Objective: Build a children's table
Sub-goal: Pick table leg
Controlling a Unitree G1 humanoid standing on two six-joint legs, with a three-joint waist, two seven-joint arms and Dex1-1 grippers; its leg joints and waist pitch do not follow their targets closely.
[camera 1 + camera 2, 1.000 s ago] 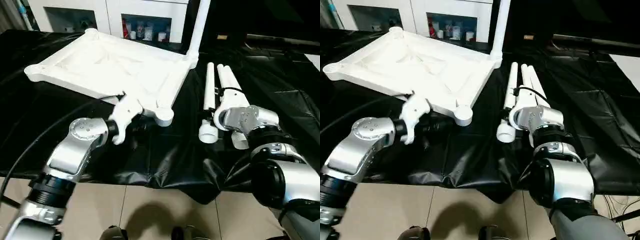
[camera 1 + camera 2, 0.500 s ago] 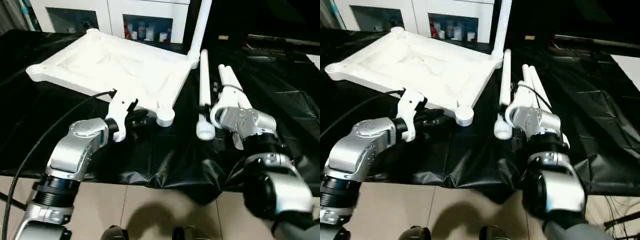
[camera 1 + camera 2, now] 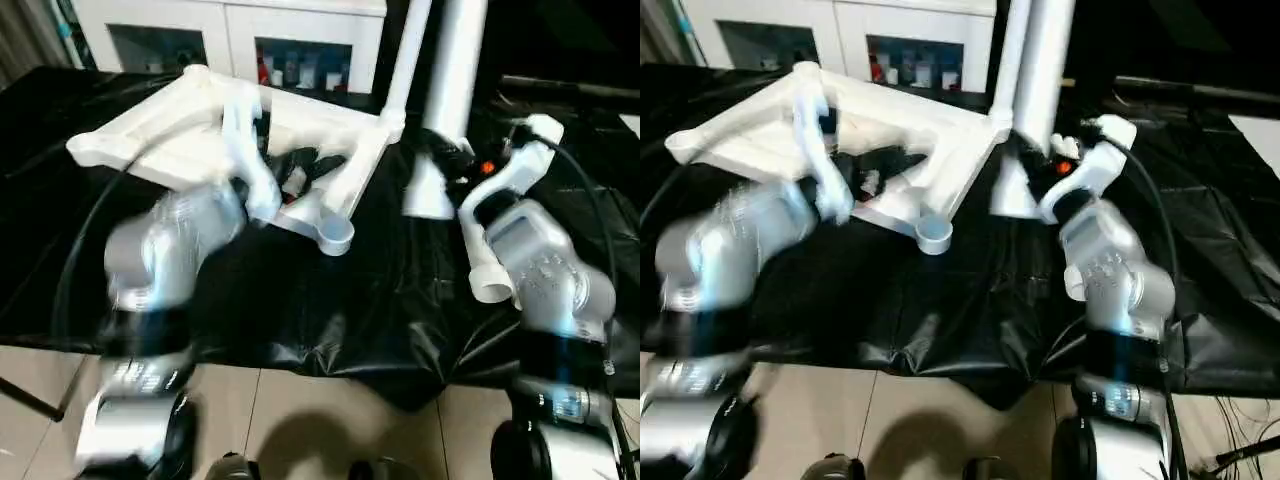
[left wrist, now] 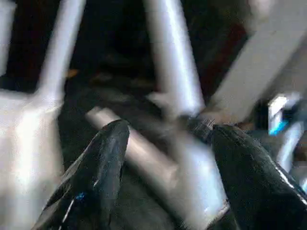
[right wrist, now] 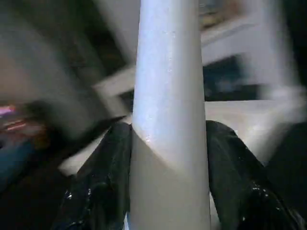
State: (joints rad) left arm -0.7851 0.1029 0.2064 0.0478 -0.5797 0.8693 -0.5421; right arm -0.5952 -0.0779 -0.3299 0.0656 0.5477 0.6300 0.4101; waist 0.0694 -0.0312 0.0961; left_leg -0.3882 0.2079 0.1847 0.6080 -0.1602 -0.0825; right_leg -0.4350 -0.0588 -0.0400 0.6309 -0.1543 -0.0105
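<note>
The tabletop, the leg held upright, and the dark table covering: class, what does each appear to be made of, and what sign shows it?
Tabletop: probably moulded white plastic, matte, with raised rims and a round corner socket.
Leg: likely the same white plastic, smooth with a soft sheen, tubular, flared at its lower end.
Covering: thin black plastic sheeting, apparently, glossy and wrinkled.
</note>
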